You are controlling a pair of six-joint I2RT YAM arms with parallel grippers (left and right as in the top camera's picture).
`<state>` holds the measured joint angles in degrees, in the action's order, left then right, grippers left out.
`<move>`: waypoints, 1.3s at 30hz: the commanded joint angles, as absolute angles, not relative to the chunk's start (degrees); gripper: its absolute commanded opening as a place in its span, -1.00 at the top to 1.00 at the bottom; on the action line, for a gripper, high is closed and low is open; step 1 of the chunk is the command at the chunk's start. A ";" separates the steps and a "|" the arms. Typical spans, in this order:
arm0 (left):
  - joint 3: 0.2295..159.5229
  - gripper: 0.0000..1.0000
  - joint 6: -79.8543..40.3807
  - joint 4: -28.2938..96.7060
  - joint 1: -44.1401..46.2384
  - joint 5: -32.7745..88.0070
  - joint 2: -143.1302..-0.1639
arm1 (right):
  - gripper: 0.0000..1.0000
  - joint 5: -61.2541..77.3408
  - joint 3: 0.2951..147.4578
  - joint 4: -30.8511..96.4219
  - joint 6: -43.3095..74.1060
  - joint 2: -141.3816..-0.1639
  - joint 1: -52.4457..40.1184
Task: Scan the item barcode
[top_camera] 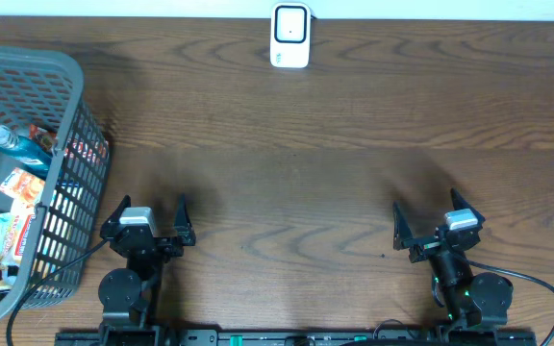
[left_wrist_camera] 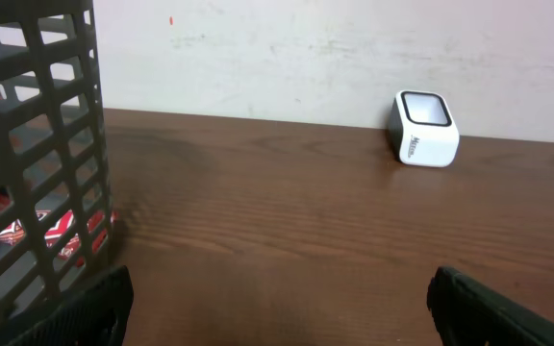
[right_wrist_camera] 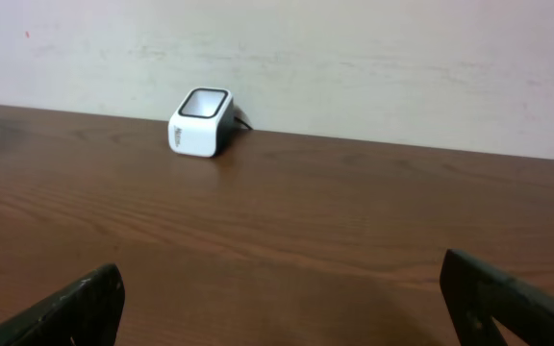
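The left gripper (top_camera: 152, 210) stands with its two fingers spread wide and nothing between them. The right gripper (top_camera: 425, 213) is spread just as wide and also holds nothing. Both are held raised near the front edge of the table (top_camera: 287, 144), well apart from each other. Bare wood lies between them and in front of them, up to the far edge.

Just beside the left gripper, on its left side, is the wall of a grey mesh basket (top_camera: 65, 77). The basket reaches the left edge of the table, so this arm has little room on that side.

The items (top_camera: 17, 197) lie inside this basket: one bottle (top_camera: 10, 142) and several packets, piled so that I cannot count them exactly.

At the far edge, against the pale wall (left_wrist_camera: 287, 48), stands the white scanner (top_camera: 290, 37), about in the middle, with its dark window facing up.

I count two grippers, one basket and one scanner.
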<state>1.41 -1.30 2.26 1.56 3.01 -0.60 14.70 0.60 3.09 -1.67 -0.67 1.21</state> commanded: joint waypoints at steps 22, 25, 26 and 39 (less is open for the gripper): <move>11.81 -0.95 -11.77 3.11 1.30 12.88 -2.46 | -0.99 14.50 0.32 3.03 -0.71 -0.38 0.75; 16.58 -0.96 -13.10 4.54 1.30 12.91 -6.70 | -0.98 14.50 0.32 3.01 -0.71 -0.38 0.75; 18.41 -0.96 -13.91 4.99 1.32 12.97 -8.86 | -0.99 14.50 0.32 3.01 -0.71 -0.38 0.75; 48.62 -0.96 -28.38 12.49 1.30 23.64 -40.56 | -0.99 14.48 0.32 3.03 -0.71 -0.38 0.75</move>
<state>42.63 -23.49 12.97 1.54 16.78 -35.99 14.59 0.60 3.11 -1.67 -0.69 1.21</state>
